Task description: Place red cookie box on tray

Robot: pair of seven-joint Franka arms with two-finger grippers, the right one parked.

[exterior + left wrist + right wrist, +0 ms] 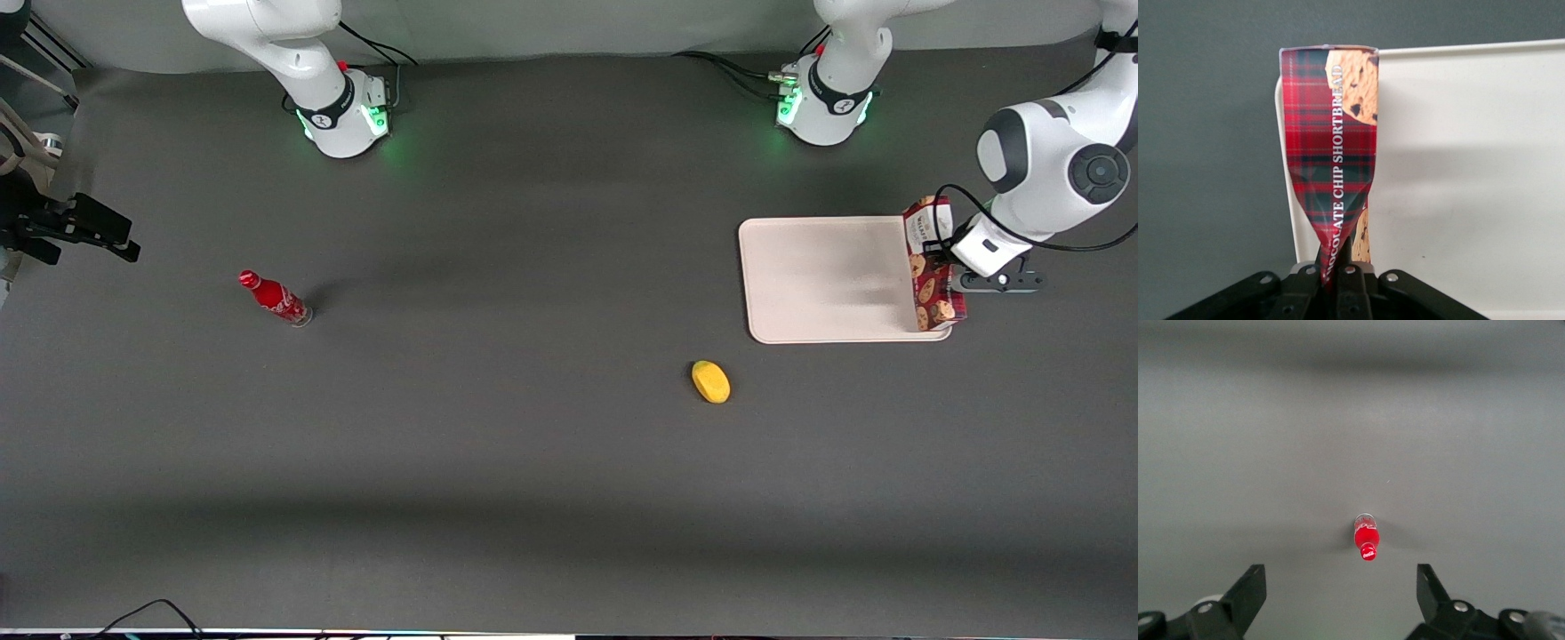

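Front view: I see my end effector (944, 260) at the working arm's end of the surface (533, 462), clamped on the red cookie box (930, 267). The box hangs over the edge of the beige tray (822, 280) that lies toward the working arm's end, its long side running along that edge. Whether its lower face touches the tray or floats just above it, I cannot tell.

In the left wrist view the end effector (1335, 267) has its fingers squeezed together on one end of the box (1331, 160), and the cardboard is pinched in and creased there. The box is tartan red with chocolate-chip cookies printed on it and the words "CHOCOLATE CHIP SHORTBREAD" down its side. It sits over the tray's rim (1288, 200), with the dark surface (1205, 167) to one side and the pale tray floor to the other.

A yellow lemon-like fruit (711, 381) lies on the surface, nearer to the front camera than the tray and apart from it. A small red bottle (274, 297) stands well off toward the parked arm's end; the right wrist view looks down on that bottle (1366, 539).
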